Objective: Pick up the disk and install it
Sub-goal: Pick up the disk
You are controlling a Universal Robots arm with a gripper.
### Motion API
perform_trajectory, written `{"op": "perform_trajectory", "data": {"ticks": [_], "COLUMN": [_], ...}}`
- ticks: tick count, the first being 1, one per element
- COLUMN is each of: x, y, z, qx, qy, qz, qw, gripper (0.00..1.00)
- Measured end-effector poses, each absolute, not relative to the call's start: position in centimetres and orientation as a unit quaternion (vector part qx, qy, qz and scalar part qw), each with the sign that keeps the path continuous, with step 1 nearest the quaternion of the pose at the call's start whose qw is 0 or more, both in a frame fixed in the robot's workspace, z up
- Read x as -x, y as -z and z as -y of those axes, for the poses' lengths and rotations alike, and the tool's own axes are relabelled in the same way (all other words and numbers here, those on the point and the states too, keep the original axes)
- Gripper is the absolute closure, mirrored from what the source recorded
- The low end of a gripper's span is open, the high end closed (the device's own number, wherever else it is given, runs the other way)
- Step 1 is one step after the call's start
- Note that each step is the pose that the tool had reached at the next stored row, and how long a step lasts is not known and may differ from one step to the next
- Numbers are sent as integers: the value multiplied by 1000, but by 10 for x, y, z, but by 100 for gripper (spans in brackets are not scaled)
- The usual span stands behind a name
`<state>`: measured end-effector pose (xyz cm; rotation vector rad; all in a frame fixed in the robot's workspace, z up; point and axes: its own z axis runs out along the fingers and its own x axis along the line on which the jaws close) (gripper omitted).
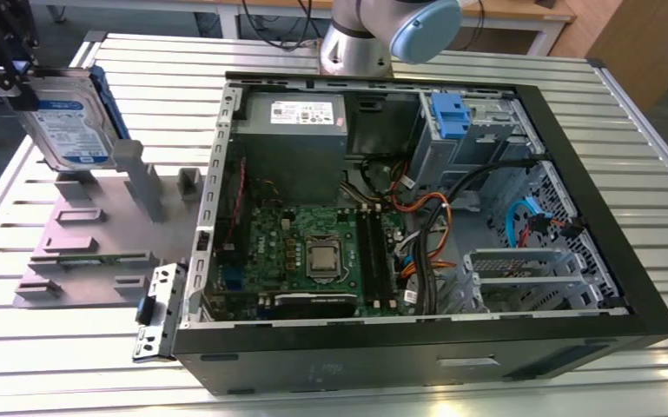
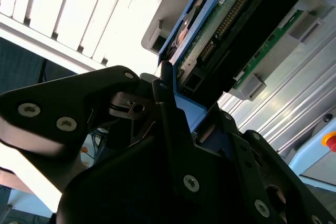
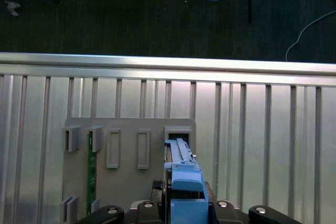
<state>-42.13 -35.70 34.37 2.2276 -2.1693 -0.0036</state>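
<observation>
The black gripper [image 1: 11, 78], cut off at the exterior view's far left edge, is clamped on the blue plastic carrier frame of the flat silver-metal disk [image 1: 69, 122]. The disk hangs tilted over the grey slotted fixture plate [image 1: 79, 234], left of the open black computer case [image 1: 611, 287]. In the second wrist view, black fingers [image 2: 173, 114] hide part of the frame. It is hard to tell whether the disk's lower edge clears the plate.
</observation>
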Motion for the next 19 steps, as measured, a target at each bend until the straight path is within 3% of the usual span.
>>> {"op": "perform_trajectory", "data": {"ticks": [19], "x": [421], "y": [-357], "z": [357], "qx": [-716], "qy": [-3], "qz": [698], "qw": [20], "gripper": [63]}}
